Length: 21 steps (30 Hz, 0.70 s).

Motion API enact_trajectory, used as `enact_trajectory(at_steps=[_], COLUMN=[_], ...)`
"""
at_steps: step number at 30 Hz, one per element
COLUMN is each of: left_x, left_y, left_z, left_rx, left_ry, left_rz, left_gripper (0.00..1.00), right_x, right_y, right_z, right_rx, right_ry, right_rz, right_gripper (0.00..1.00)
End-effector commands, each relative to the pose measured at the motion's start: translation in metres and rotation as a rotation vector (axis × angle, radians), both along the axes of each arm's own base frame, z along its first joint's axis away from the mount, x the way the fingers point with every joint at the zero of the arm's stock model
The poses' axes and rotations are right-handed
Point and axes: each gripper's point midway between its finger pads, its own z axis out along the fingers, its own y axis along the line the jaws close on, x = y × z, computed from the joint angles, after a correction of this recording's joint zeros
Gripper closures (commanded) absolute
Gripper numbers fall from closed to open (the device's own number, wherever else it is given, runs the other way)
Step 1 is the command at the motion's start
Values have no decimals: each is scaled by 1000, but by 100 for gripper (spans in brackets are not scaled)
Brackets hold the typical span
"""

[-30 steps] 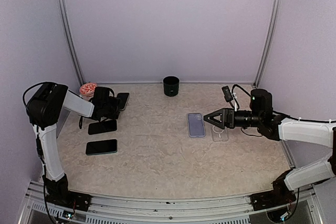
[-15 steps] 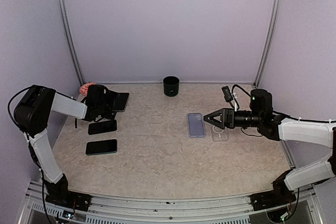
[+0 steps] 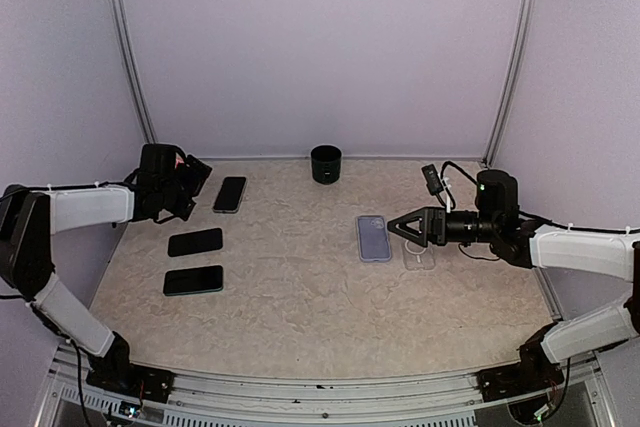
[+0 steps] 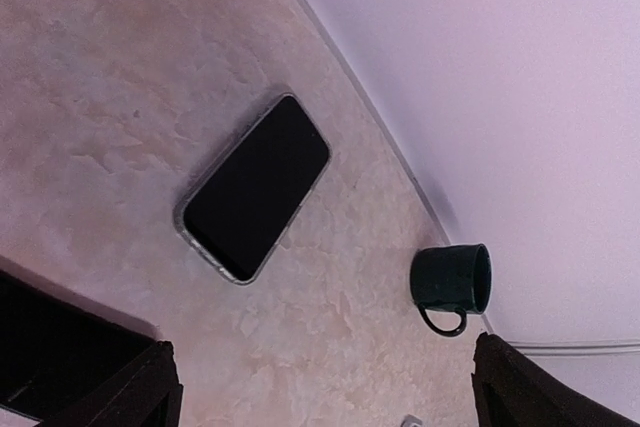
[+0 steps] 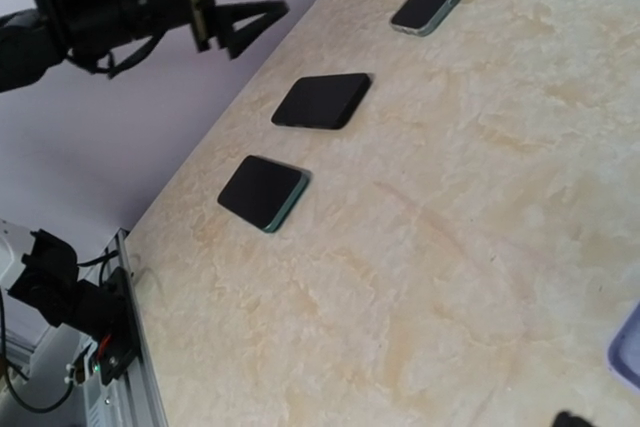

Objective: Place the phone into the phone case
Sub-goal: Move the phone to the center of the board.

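Top view: the left hand [image 3: 195, 189] hovers wide open, empty, beside the far phone [image 3: 229, 194]. The right hand [image 3: 398, 227], open and empty too, hangs by the clear case [image 3: 420, 254], which holds nothing.

Left wrist: that phone lies flat on the table [image 4: 120, 97]. The inside of the mug [image 4: 452, 282] is hidden.

Right wrist: the middle phone [image 5: 322, 100] and near phone [image 5: 263, 192] lie untouched. Insertion looks wholly undone.

Both arms: white shell links, blk joints. L arm [image 3: 90, 205]: thin blk cable [image 3: 75, 188] along its top, blk wrist block. R arm [image 3: 585, 249]: same build, small green LED [image 3: 483, 185] on blk wrist housing, blk cable loop behind it. R gripper [image 3: 393, 228]: blk, triangular open-frame fingers. Bases [image 3: 112, 367] blk, on alu rail [image 3: 300, 387], coloured wiring underneath.
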Motion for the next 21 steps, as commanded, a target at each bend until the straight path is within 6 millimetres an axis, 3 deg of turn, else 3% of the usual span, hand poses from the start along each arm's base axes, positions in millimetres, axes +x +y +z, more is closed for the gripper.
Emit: enact_trajectory(at_steps=[1, 8, 14, 21], left_x=[-44, -73, -70, -69], left_y=[37, 79, 95, 107], left_z=[-43, -48, -62, -97], left_rx=[97, 247, 354, 378], left_ry=[161, 214, 269, 353], left_rz=[38, 144, 171, 188], left_gripper=[1, 1, 1, 1], right_x=[5, 3, 5, 6], right_y=[-1, -1, 4, 9], right_z=[3, 2, 3, 1], right_rx=[-1, -3, -1, -6], right_ry=[-26, -29, -24, -23], right_rz=[-4, 0, 8, 16], right_gripper=[0, 0, 0, 0])
